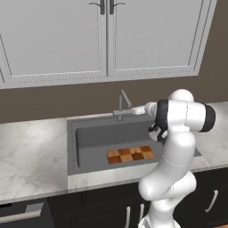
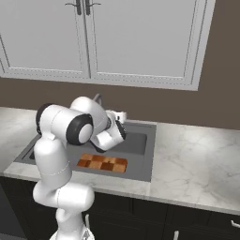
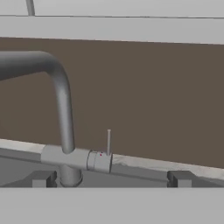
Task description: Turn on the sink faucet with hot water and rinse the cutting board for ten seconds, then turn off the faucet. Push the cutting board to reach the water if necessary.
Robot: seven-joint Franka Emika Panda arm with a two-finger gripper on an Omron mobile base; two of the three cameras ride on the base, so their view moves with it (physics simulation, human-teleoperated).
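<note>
Hand view shows you, left to right, the sink faucet (image 3: 63, 118) with its lever (image 3: 108, 142) upright between the spread pincer (image 3: 111, 178) tips, no water running, so the cutting board (image 1: 130, 155) in the sink (image 1: 89, 138) awaits rinsing.

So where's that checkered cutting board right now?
The cutting board lies flat on the bottom of the sink, near its front wall, in front of the faucet at the back rim.
</note>
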